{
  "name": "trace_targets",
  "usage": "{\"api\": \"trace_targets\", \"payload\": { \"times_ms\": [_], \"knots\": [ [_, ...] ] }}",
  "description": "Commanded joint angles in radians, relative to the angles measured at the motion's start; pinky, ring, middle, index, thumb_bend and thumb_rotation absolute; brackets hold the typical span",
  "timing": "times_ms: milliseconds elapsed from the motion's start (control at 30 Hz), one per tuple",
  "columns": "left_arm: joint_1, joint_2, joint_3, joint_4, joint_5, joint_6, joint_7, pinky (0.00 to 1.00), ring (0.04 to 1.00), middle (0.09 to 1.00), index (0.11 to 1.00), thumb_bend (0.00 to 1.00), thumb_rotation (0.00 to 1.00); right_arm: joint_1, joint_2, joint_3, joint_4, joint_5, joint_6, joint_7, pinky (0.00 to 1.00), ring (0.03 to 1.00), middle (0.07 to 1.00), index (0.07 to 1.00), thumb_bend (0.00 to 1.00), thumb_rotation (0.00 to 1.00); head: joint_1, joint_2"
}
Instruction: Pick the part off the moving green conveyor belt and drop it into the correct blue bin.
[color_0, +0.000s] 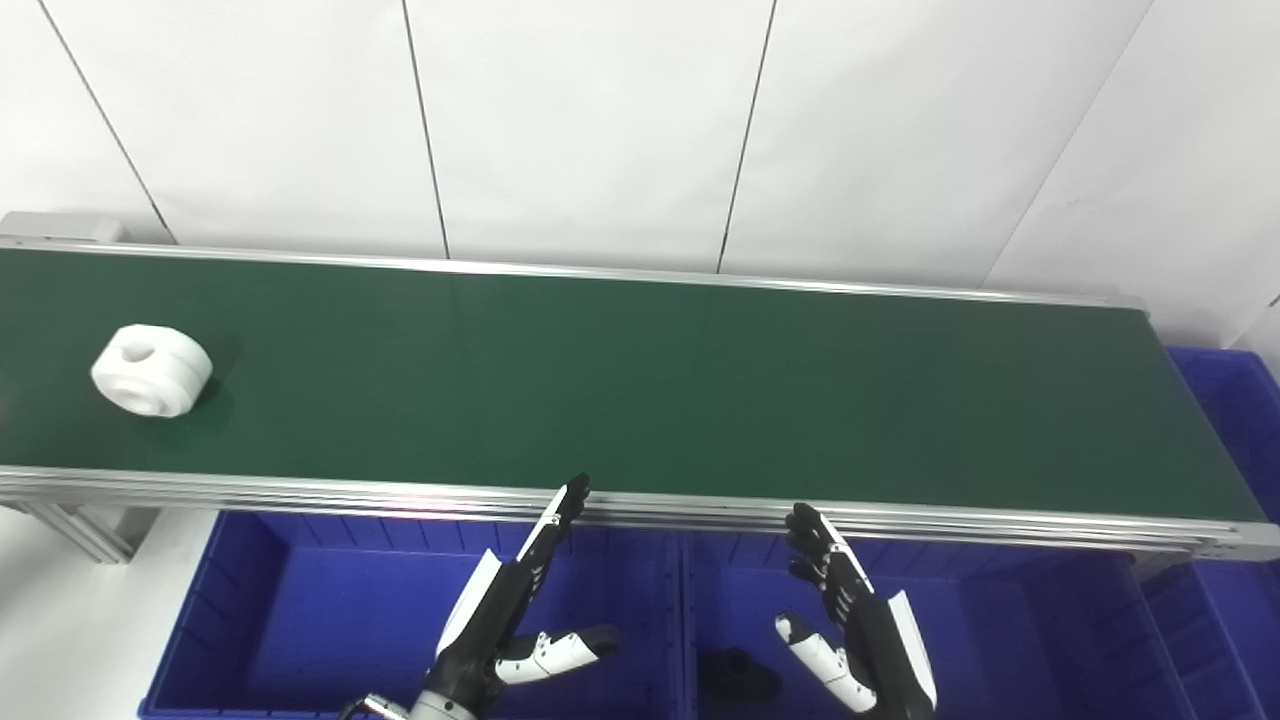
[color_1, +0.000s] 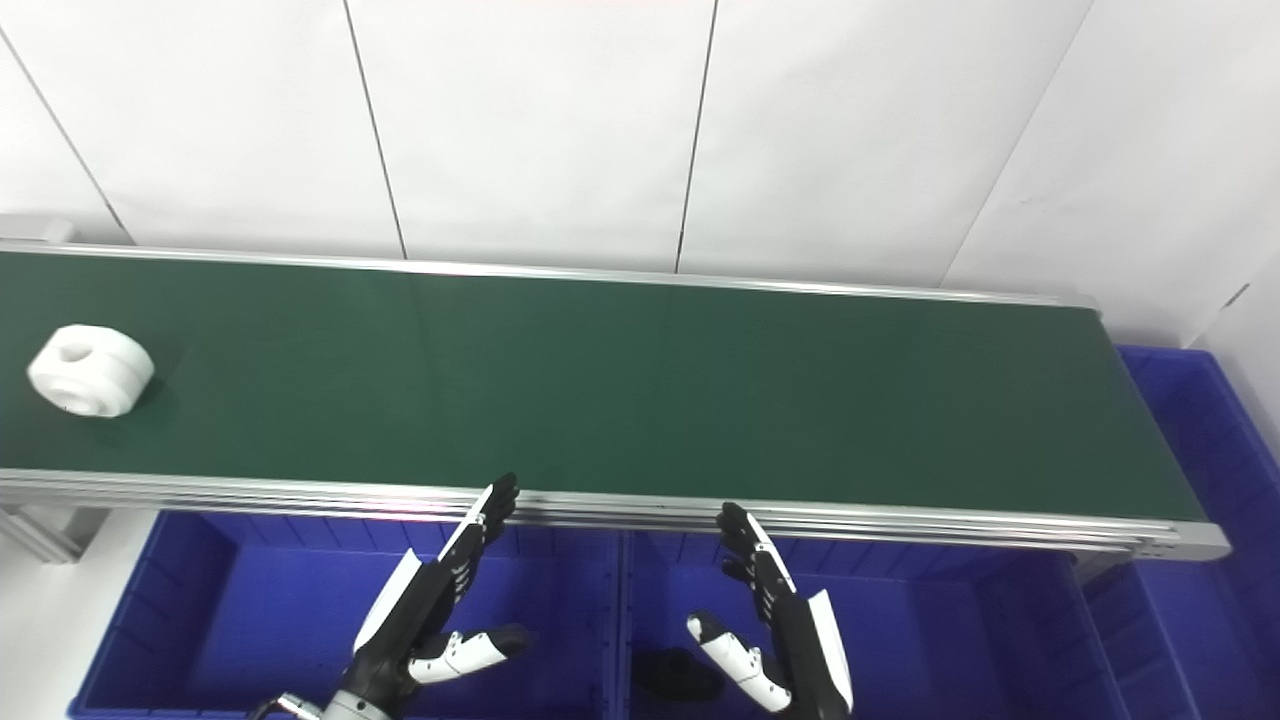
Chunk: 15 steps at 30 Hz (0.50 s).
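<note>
A white ring-shaped part (color_0: 152, 369) with a centre hole lies on the green conveyor belt (color_0: 640, 385) at its far left end. My left hand (color_0: 512, 610) is open and empty, fingers stretched toward the belt's near rail, above the left blue bin (color_0: 250, 610). My right hand (color_0: 850, 620) is open and empty too, held above the middle blue bin (color_0: 1000, 630). Both hands are far to the right of the part and below the belt's edge.
A dark part (color_0: 738, 676) lies in the middle bin near its left wall. A third blue bin (color_0: 1235, 400) stands at the belt's right end. An aluminium rail (color_0: 300, 490) runs along the belt's near edge. A white panelled wall stands behind.
</note>
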<state>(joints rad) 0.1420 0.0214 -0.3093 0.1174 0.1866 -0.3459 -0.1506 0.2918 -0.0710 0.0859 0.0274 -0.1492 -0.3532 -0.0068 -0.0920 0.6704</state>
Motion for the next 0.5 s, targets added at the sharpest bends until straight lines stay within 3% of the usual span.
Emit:
{"api": "trace_targets", "payload": {
  "times_ms": [0,233,467],
  "knots": [
    [-0.008,0.001,0.002,-0.023,0.012,-0.023,0.011,1.00,1.000,1.000,1.000,0.81,0.70,0.000,0.000,0.003,-0.036,-0.008,0.016,0.004,0.87,0.916,0.912,0.932,0.84,0.74,0.001,-0.001],
    [-0.010,0.002,0.004,-0.019,0.004,-0.035,0.006,0.99,1.000,1.000,1.000,0.79,0.68,0.002,-0.006,0.007,-0.054,-0.016,0.048,0.013,0.88,0.922,0.917,0.937,0.84,0.73,0.000,0.013],
    [-0.008,0.006,0.002,-0.038,0.023,0.004,0.001,0.98,1.000,1.000,1.000,0.81,0.71,0.000,-0.009,0.011,-0.062,-0.016,0.056,0.010,0.88,0.925,0.921,0.937,0.84,0.71,0.000,0.023]
  ]
}}
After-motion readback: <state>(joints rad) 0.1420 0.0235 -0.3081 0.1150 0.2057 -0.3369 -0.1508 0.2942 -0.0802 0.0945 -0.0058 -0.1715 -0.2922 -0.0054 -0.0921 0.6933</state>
